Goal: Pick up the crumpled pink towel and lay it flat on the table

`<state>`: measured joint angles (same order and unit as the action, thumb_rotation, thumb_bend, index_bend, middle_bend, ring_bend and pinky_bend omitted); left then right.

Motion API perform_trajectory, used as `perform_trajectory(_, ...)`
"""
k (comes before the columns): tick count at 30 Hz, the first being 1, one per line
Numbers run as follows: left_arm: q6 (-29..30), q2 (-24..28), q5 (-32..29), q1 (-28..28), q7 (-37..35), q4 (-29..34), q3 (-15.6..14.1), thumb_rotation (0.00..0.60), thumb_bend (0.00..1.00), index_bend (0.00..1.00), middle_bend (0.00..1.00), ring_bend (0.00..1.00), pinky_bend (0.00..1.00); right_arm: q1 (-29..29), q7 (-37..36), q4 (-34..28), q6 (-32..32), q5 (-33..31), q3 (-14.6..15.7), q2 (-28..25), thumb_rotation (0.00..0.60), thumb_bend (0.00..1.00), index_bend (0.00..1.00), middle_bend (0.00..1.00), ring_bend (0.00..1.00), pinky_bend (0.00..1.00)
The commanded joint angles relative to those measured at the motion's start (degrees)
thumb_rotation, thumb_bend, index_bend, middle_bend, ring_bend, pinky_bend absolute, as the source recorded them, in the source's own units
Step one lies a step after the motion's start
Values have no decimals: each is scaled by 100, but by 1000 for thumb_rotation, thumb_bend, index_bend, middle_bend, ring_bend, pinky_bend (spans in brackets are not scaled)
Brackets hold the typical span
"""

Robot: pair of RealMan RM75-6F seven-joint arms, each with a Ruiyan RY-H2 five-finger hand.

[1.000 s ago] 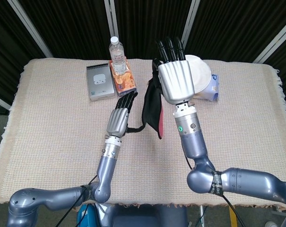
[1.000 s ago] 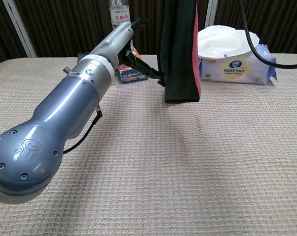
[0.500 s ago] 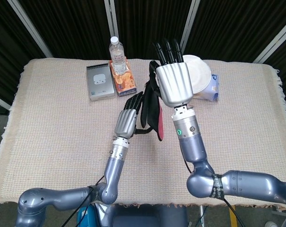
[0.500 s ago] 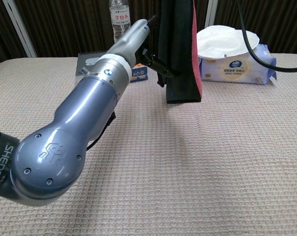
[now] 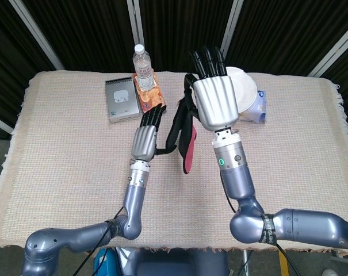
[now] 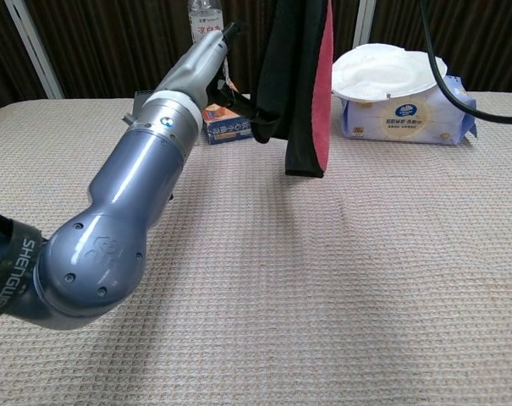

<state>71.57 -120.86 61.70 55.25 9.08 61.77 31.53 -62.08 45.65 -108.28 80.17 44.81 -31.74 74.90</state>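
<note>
The towel (image 5: 186, 142), black on one side and pink on the other, hangs above the middle of the table (image 5: 64, 149). My right hand (image 5: 215, 103) holds its top edge from above, palm away from the head camera. To the left, my left hand (image 5: 145, 138) hooks a black lower edge of the towel and draws it sideways. In the chest view the towel (image 6: 302, 85) hangs free of the cloth, with the pink face turned to the right. The left hand (image 6: 206, 55) reaches toward the towel from the left.
At the back stand a water bottle (image 5: 140, 60), an orange snack pack (image 5: 149, 93) and a grey box (image 5: 121, 100). A tissue pack (image 6: 408, 118) with a white plate (image 6: 382, 68) on top sits back right. The table cover is beige woven cloth.
My left hand has moved left with the towel's edge, spreading the lower part. The towel has turned and shows more pink. The right hand stays high, nearly still.
</note>
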Motion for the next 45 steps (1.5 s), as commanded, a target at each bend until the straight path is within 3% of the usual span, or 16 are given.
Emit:
perform_trajectory(1,-154,112,-48,-16,-151,-197,60,600,87,0,0,0,16,6,-30,-9,0,7,16,-14,600,475,591,144,19,0)
perform_trajectory(8,-282,162,-139,-87,-351,-418,43,600,163,20,0,0,16,-16,-85,72,-2,-14,55,21,600,474,591,144,19,0)
perform_trajectory(13,-459,134,-258,-82,-416,-627,39,600,194,396,1,0,16,-41,-107,134,-25,26,103,45,600,475,591,144,19,0)
perform_trajectory(15,-519,118,-303,-48,-438,-718,69,600,206,457,2,0,16,-48,-128,166,-34,52,118,53,600,474,591,144,19,0)
perform_trajectory(26,-741,27,-336,199,-539,-1169,122,600,262,541,6,0,16,-31,-244,273,-70,96,192,83,600,474,604,143,19,0)
perform_trajectory(37,-748,24,-302,275,-610,-1254,97,600,449,608,23,0,16,30,-346,269,-116,82,193,-13,600,475,604,143,19,0)
perform_trajectory(45,-707,60,-278,268,-637,-1204,74,600,473,625,26,0,16,117,-417,146,-84,12,173,-100,600,475,604,144,19,0)
